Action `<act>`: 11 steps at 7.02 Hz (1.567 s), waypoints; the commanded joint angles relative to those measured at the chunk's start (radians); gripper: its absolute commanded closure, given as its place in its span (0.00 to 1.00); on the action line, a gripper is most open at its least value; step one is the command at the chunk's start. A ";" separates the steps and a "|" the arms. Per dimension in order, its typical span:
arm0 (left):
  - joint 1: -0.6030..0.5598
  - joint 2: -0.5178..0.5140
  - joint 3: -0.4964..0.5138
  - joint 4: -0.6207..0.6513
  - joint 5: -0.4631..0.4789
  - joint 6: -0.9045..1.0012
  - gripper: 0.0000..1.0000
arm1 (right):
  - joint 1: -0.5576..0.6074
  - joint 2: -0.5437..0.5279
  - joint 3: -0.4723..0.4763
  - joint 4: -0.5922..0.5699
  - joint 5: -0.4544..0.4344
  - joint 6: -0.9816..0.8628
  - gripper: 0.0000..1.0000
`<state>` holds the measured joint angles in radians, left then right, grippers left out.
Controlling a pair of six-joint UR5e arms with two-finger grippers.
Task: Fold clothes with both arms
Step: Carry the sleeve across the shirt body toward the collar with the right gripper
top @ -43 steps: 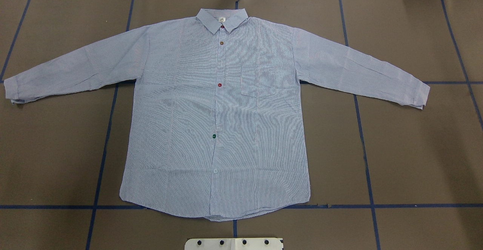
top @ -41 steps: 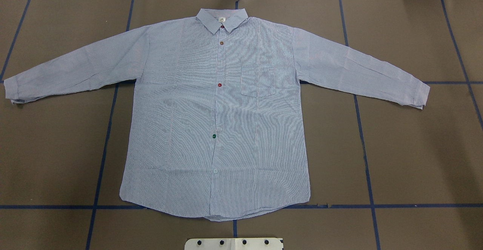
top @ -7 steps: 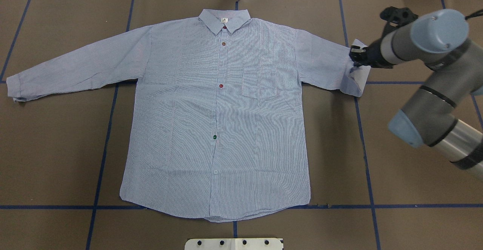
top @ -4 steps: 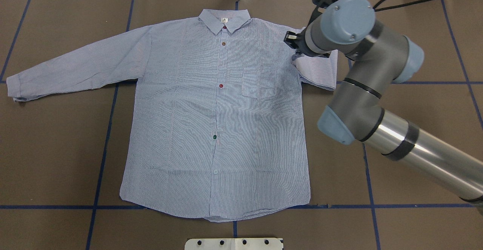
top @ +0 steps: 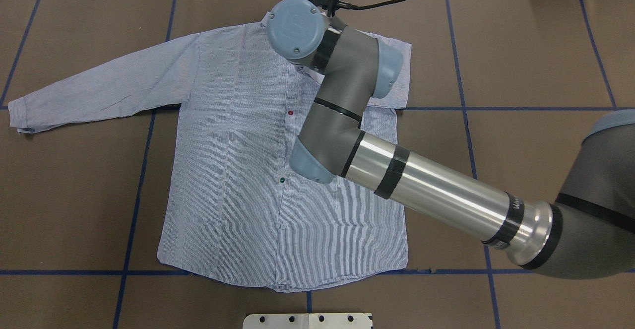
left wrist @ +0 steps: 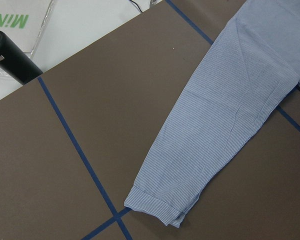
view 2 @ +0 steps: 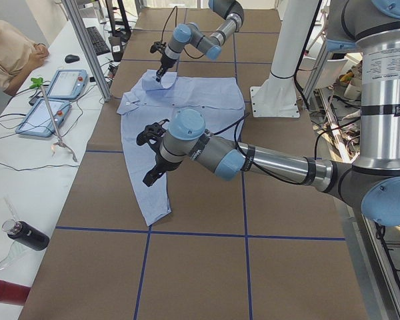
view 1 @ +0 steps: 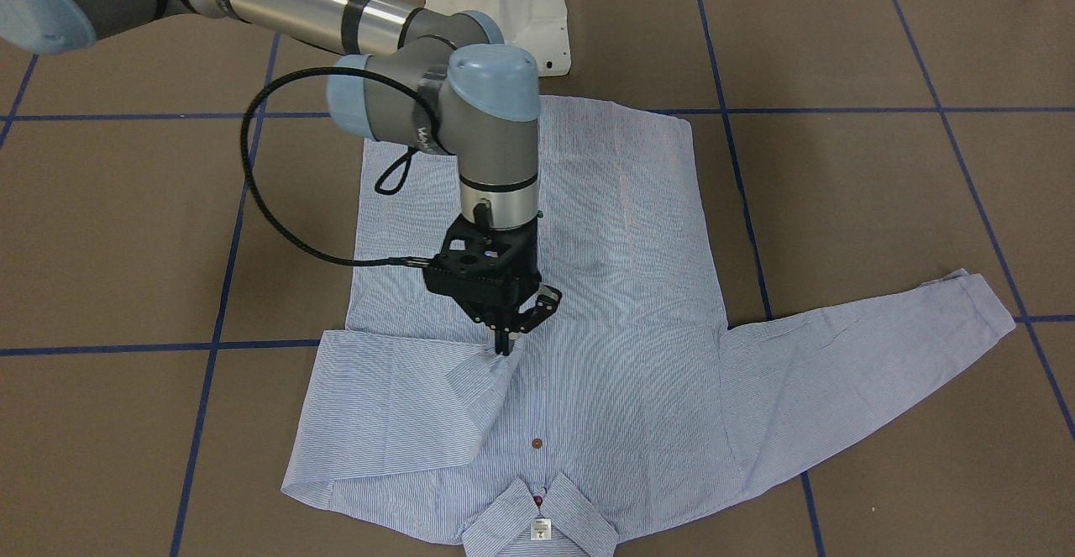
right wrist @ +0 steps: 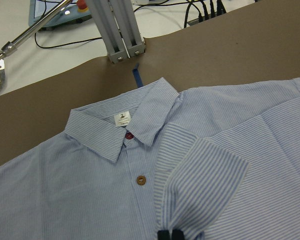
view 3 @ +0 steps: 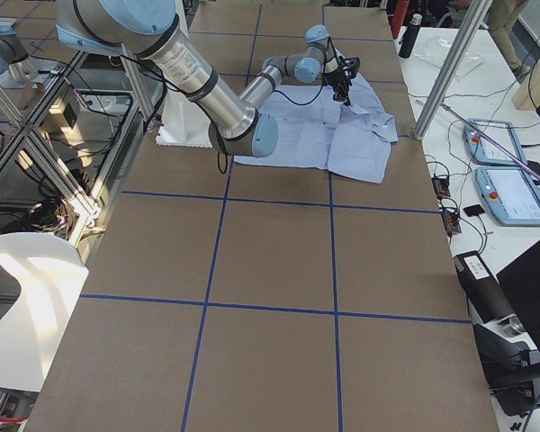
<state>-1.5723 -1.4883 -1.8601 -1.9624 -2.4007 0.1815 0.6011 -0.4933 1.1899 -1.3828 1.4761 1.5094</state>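
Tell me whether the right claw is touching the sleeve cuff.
Touching. The right wrist view shows the right claw with its tips closed on the edge of the cuff; the front-facing view shows cloth puckered up to the tips.

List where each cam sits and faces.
Front-facing: opposite the robot, steeply down; right hand pinches shirt.
Overhead: behind the robot, looking down; right arm crosses shirt.
Exterior left: robot's left table end; left arm near.
Exterior right: opposite end; right arm near.
Left wrist: above the flat sleeve; no hand.
Right wrist: faces the collar; fingertips at bottom.
Shared: front-facing and right wrist show the brown button.
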 commanded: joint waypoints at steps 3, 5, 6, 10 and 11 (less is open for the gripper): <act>-0.002 0.000 0.004 -0.001 0.000 -0.001 0.00 | -0.084 0.249 -0.260 0.001 -0.077 0.009 1.00; -0.002 0.000 0.006 0.000 0.000 0.001 0.00 | -0.105 0.282 -0.289 -0.002 -0.079 0.078 0.01; -0.002 0.002 0.006 0.000 0.000 0.001 0.00 | -0.106 0.292 -0.289 -0.007 -0.077 0.071 0.00; 0.003 -0.085 0.033 -0.021 0.003 -0.007 0.00 | -0.025 0.212 -0.093 -0.284 0.089 0.066 0.00; 0.005 -0.086 0.027 -0.032 0.002 -0.001 0.00 | 0.046 0.088 0.048 -0.301 0.166 -0.021 0.00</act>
<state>-1.5695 -1.5558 -1.8379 -1.9802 -2.3985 0.1775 0.5759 -0.2848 1.0867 -1.6280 1.5487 1.5549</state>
